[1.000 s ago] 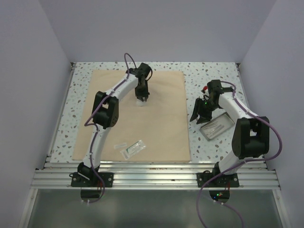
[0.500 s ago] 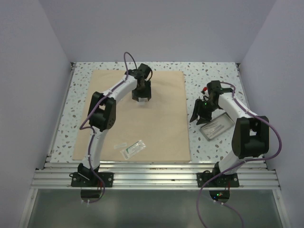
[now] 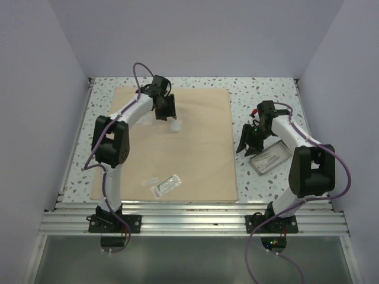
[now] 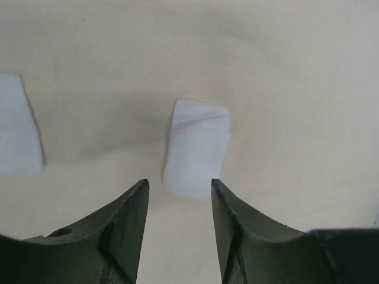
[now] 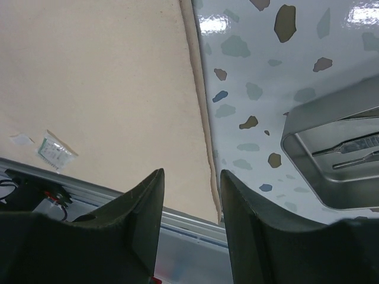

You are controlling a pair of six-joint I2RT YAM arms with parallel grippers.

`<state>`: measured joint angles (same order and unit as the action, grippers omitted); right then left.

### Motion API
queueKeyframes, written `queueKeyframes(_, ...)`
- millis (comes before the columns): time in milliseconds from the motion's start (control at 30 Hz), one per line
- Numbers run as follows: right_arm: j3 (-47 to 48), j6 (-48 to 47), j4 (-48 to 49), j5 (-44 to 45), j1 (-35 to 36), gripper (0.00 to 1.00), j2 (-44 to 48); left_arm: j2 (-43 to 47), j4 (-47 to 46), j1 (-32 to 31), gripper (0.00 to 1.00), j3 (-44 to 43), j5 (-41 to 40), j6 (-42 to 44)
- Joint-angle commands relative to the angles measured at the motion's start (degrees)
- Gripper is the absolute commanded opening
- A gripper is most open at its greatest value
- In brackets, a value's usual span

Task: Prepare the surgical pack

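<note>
Step in hand: judging by the layout, loading the contents onto the open wrap; a white gauze pad (image 4: 196, 148) lies flat on the cloth just beyond the left tool's tips, so this looks like the end of a placement
Task's thing: the surgical pack (image 3: 195, 154) is spread as one big flat sheet on the left and middle of the desk (image 3: 260, 94); no corner is folded over yet
Doing it well: take the left tool straight up and away so that neither finger catches the pad or rucks the cloth; keep the items grouped near the middle of the sheet, since pieces near an edge would likely slip out when the corners are folded in; the second white piece (image 4: 18, 133) sits apart to the pad's left in the wrist view and may need nudging closer
Left to bring, I judge: the clear pouch (image 3: 166, 184) near the sheet's near edge; the metal tray (image 5: 296, 148) on bare desk to the right, off the cloth
Left tool (image 4: 179, 183): jaws parted about as wide as the pad; nothing between them; touching neither pad nor cloth as far as the wrist view shows
Right tool (image 5: 189, 174): jaws partly apart and empty; it hangs over the sheet's right edge, beside the tray, touching neither
</note>
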<state>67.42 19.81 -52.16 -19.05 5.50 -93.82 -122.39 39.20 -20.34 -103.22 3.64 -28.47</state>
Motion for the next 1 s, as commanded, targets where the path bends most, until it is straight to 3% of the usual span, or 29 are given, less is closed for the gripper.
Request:
queueKeyframes(0, 1.7, -0.7, -1.2, 0.2, 0.3, 0.47, 0.6, 3.8, -4.8, 4.1, 0.5, 5.3, 7.0, -0.2)
queueKeyframes(433, -0.6, 0.1, -0.6, 0.6, 1.0, 0.47, 1.3, 5.3, -13.2, 5.8, 0.5, 14.5, 17.2, -3.0)
queueKeyframes(967, -0.3, -0.1, -0.1, 0.2, 1.1, 0.47, 0.3, 0.0, -11.9, 6.0, 0.47, 11.7, 19.6, -6.1)
